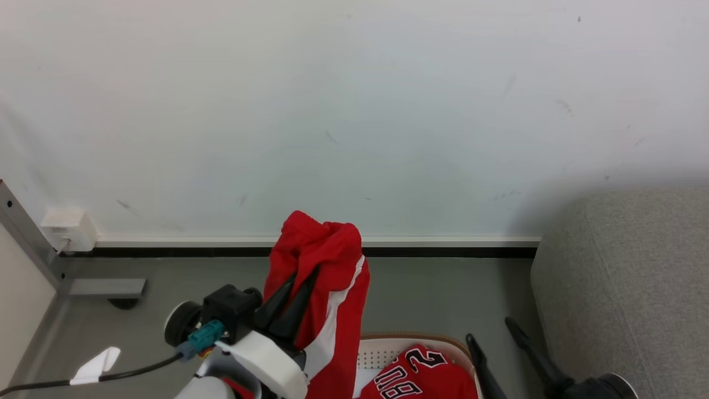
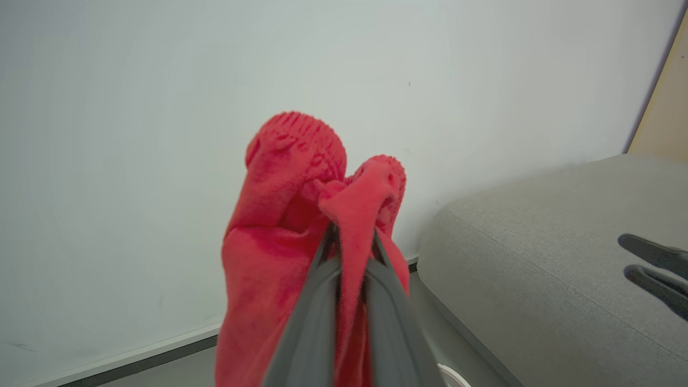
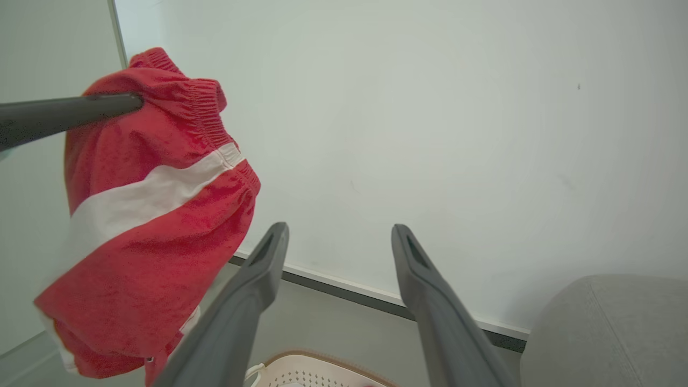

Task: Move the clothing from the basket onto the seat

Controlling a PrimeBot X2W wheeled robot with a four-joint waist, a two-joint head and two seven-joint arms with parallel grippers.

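While the left hand (image 1: 302, 277) is clamped on the striped red garment (image 1: 327, 249), that piece hangs in the air over the left end of the basket (image 1: 410, 336). Its long axis runs top to bottom in the head view: the gathered elastic waistband is uppermost and the white stripe trails downward. The lower end runs off the bottom of the head view beside the left arm, but shows in the right wrist view. The numbered jersey (image 1: 426, 377) lies inside the basket, numerals facing up and partly cut off by the lower edge of the view. The right hand (image 1: 490, 332) stands with its fingers apart, holding nothing, at the basket's right end beside the seat (image 1: 626, 277). The seat's rounded edge sits close to the basket's right rim, and its broad grey top extends to the right of the held garment, with open air between them. A strip of grey floor (image 1: 432, 293) separates the basket from the wall (image 1: 354, 111) and its skirting (image 1: 443, 241).
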